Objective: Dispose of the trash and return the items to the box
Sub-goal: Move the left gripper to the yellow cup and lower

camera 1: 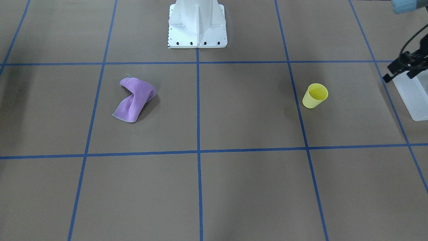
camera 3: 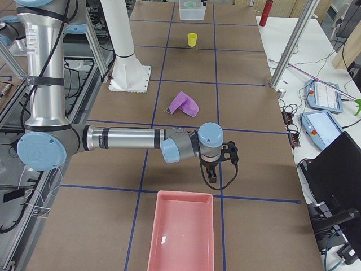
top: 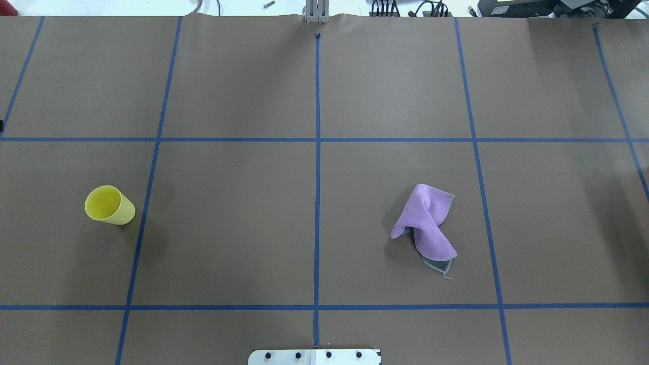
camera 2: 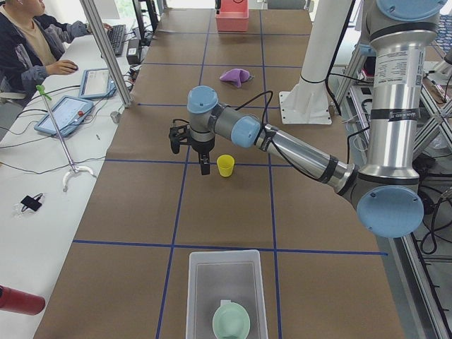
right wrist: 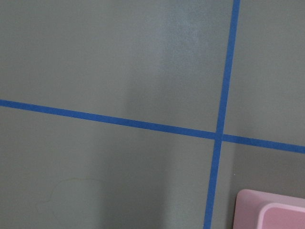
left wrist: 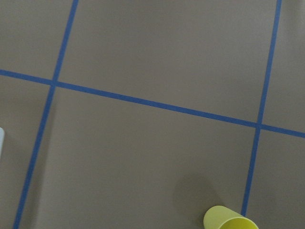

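Observation:
The yellow cup (camera 1: 315,96) stands upright on the brown table, also in the overhead view (top: 109,205) and at the bottom of the left wrist view (left wrist: 228,222). The mint-green bowl (camera 2: 231,323) sits inside the translucent box (camera 2: 192,296) at the table's left end; the box's corner shows in the front view (camera 1: 413,100). My left gripper (camera 2: 203,168) hangs above the table close beside the cup, holding nothing I can see; only part of it shows in the front view (camera 1: 389,76), and its jaws stand open. My right gripper (camera 3: 210,178) hangs above the table near a pink tray (camera 3: 183,231); its jaws are open.
A crumpled purple cloth (top: 426,223) lies right of the table's centre line. The white robot pedestal (camera 1: 197,26) stands at the table's near middle. The pink tray's corner shows in the right wrist view (right wrist: 271,210). An operator (camera 2: 28,42) sits at a side desk.

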